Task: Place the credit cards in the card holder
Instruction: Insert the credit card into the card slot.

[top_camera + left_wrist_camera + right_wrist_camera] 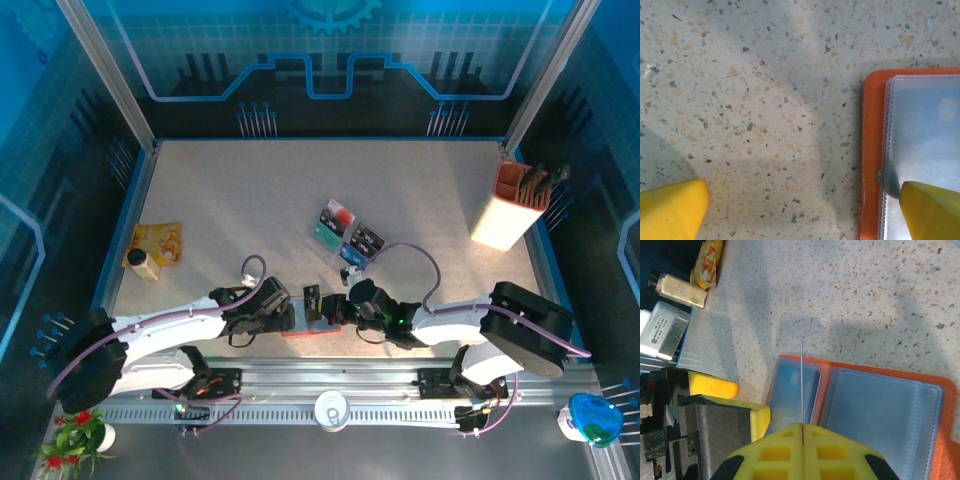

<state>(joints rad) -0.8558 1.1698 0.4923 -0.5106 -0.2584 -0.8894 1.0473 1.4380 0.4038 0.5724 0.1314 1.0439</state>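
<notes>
Orange-red and lying open, the card holder [305, 330] is seen from above at the near edge of the speckled counter [250, 200], between the left end effector [283, 312] and the right end effector [340, 308]. Loose credit cards [350, 232] are spread farther out, near mid-counter, and a knife block stands at the far right.

From the left wrist, the left end effector [802, 205] is seen released. Its yellow fingertips are wide apart, one fingertip [932, 212] over the holder's clear pocket [925, 130] and the other over bare counter.

From the right wrist, the right end effector [802, 429] is clenched on a thin card [801, 380], seen edge-on above the left half of the open holder.
</notes>
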